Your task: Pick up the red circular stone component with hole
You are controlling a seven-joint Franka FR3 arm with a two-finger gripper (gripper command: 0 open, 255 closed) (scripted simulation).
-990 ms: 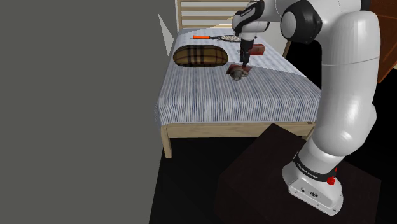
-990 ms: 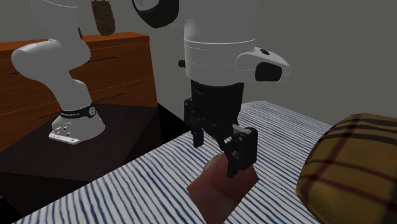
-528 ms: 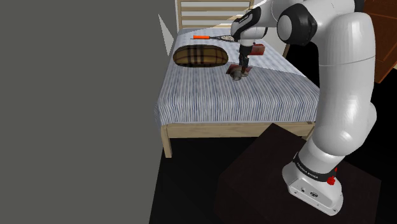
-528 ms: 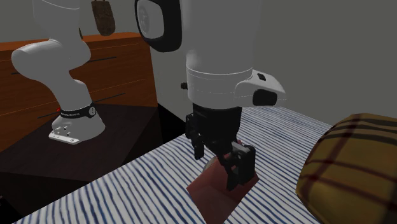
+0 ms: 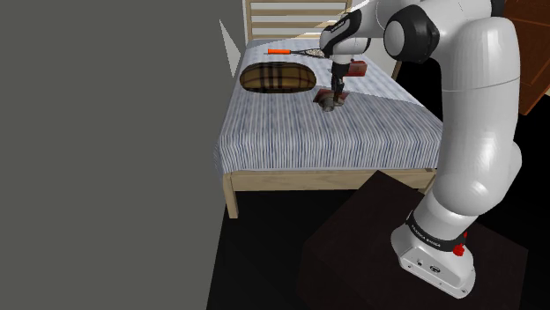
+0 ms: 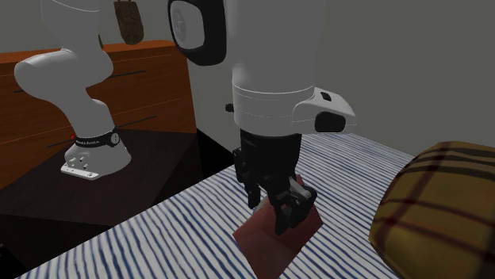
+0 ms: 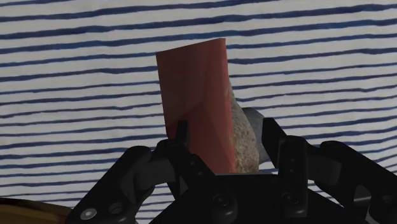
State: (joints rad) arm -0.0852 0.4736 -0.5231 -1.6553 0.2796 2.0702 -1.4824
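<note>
Pinching the red stone piece (image 7: 194, 95) between its black fingers (image 7: 280, 153), the claw (image 6: 278, 214) reaches straight down to the striped bed (image 5: 353, 141). The piece sits tilted on the sheet directly beneath the claw. One finger presses the flat red face, the other the grainy pale side. A plaid cushion (image 5: 278, 77) lies near the claw but apart from it, toward the shoulder view's left. A dark red box (image 5: 357, 68) sits just beyond the claw. A racket (image 5: 304, 53) with an orange handle lies farther beyond, by the slatted headboard (image 5: 282, 18). Bare sheet spreads from the claw to the bed's foot edge, well apart. In the second exterior view the bed's side edge runs near the claw, with the dark stand (image 5: 379, 238) and a wooden dresser (image 6: 119, 79) past it.
</note>
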